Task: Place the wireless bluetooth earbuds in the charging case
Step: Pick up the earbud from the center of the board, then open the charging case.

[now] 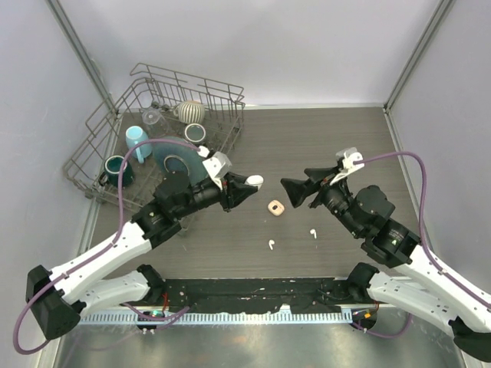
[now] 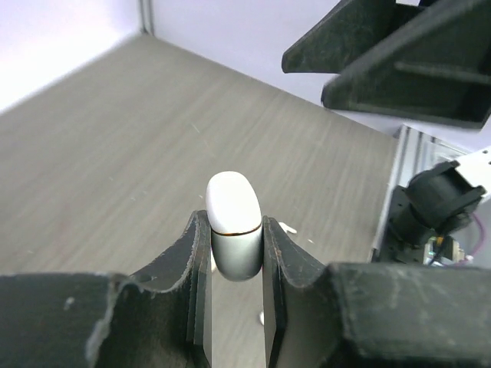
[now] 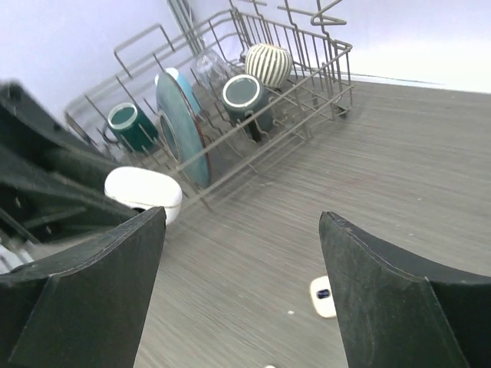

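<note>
Grey-brown wood-grain laminate covers the table (image 1: 345, 146), which is boxed in by plain pale walls (image 1: 307, 46) with metal framing in the corners. A wire dish rack (image 1: 222, 115) sits at the far left corner, holding an upright teal plate (image 1: 173, 157), a dark green mug (image 1: 115, 170), a pale blue cup (image 1: 136, 140), a ribbed striped cup (image 1: 192, 112) and a clear glass (image 1: 153, 116).

Above the middle of the table, the left gripper (image 1: 249, 184) is clamped on the charging case (image 1: 255, 182), a smooth, glossy white oval with a thin seam running round it. The left wrist view shows its matte black fingers (image 2: 196, 261) pressing both flat sides of the case, which stands with its rounded end pointing outward and is lifted clear of the surface.

Facing it from close by, the right gripper (image 1: 288, 193) has its wedge-shaped black fingers spread wide apart and holds nothing.

Both wireless bluetooth earbuds lie loose on the laminate nearer the arm bases: one earbud (image 1: 271, 244) below the left gripper's tip, the other earbud (image 1: 313, 231) just off to its right, the two set apart from each other. A small pale tan piece (image 1: 276, 207) with a dark spot rests on the table between the grippers and the earbuds.
</note>
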`<control>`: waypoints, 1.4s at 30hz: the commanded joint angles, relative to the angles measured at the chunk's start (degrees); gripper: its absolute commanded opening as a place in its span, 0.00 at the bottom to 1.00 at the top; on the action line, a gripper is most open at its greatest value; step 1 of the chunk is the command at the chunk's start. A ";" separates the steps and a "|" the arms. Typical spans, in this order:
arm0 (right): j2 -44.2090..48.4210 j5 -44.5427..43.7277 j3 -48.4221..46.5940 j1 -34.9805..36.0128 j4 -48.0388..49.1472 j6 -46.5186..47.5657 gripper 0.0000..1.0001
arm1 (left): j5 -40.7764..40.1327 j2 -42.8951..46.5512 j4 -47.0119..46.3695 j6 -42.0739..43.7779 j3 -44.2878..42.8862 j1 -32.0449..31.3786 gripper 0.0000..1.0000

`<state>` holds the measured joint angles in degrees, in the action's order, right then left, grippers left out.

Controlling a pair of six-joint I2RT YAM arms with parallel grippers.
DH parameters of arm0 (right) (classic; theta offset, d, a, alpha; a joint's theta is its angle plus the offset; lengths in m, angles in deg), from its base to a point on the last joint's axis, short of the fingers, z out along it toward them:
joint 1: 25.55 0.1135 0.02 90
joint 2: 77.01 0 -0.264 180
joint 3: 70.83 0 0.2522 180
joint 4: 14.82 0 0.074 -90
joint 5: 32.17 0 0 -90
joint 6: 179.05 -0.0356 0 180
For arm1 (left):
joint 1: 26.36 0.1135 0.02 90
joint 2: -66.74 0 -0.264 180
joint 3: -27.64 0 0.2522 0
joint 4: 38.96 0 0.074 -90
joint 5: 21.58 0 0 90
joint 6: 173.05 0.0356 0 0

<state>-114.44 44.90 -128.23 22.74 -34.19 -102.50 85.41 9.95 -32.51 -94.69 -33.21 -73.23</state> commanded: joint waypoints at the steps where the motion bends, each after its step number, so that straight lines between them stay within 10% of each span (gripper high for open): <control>1: -4.30 -6.14 -6.88 0.13 -3.87 -17.11 0.87 | -4.42 2.48 -10.00 7.15 3.23 -0.24 0.00; 10: -6.07 -13.62 -14.88 -0.22 -10.37 -43.12 0.90 | -1.98 0.03 -25.81 8.38 3.24 -0.24 0.00; 23: -5.11 4.83 -7.44 -0.48 -3.65 -61.31 0.82 | 1.37 0.80 -53.65 1.80 17.19 -0.06 0.00; 42: -9.24 15.39 -1.71 -0.48 12.99 -69.25 0.82 | 6.65 4.85 -46.48 3.46 16.07 -0.15 0.00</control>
<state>-124.02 59.17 -128.86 22.33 -26.47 -171.14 91.86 15.45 -77.23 -92.96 -15.07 -73.23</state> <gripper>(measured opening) 0.815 0.264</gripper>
